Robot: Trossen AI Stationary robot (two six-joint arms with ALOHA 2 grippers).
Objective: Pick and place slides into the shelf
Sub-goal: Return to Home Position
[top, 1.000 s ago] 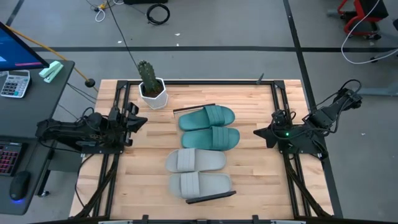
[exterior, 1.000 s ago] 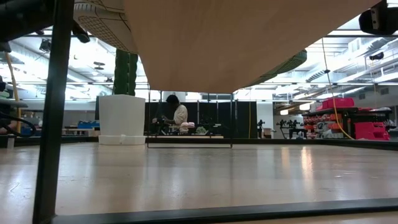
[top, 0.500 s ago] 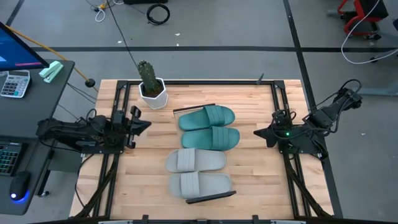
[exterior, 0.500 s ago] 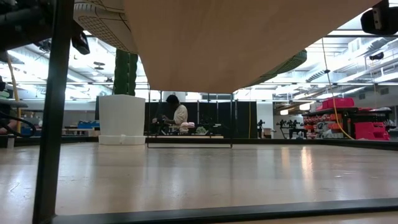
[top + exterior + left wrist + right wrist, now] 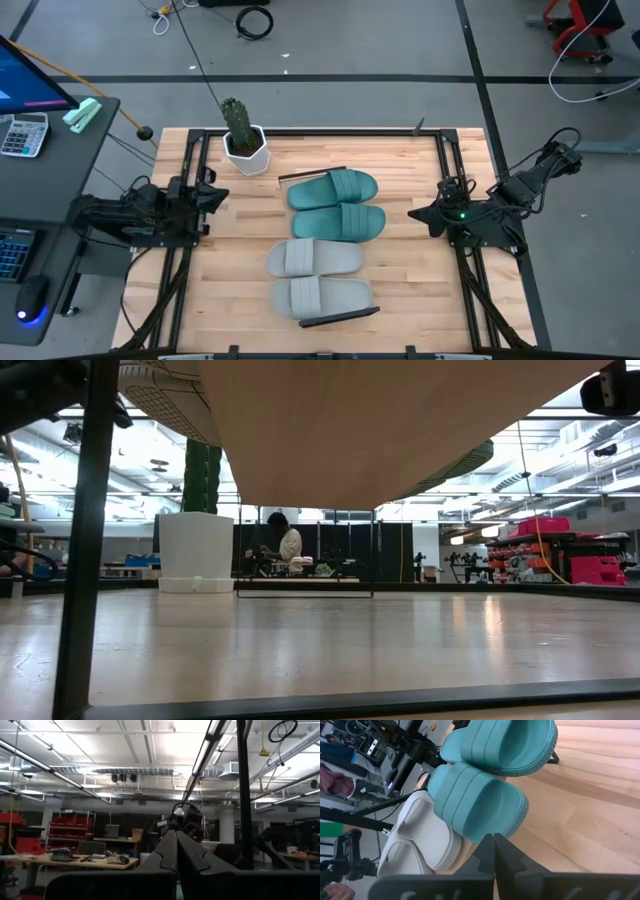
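Four slides lie side by side, soles down, in a row on the shelf point(image 5: 312, 175) at the table's middle. The two teal ones point(image 5: 335, 187) point(image 5: 342, 221) are farther away and the two grey ones point(image 5: 314, 258) point(image 5: 322, 296) nearer. The low view shows the shelf's pale underside point(image 5: 380, 430) and a black leg point(image 5: 85, 540). My left gripper point(image 5: 222, 190) is shut at the table's left side, tilted upward and away from the slides point(image 5: 176, 840). My right gripper point(image 5: 415, 213) is shut at the right side and points toward the slides point(image 5: 493, 842). Neither gripper holds anything.
A white pot with a cactus point(image 5: 245, 150) stands at the table's far left corner, also seen in the low view point(image 5: 196, 550). Bare tabletop point(image 5: 400, 270) lies on both sides of the shelf. A desk with a calculator point(image 5: 25, 130) stands left of the table. A person point(image 5: 288, 545) sits far off in the room.
My left arm has folded in a little at the table's left side, and its gripper has stayed shut. The slides and my right arm have kept still.
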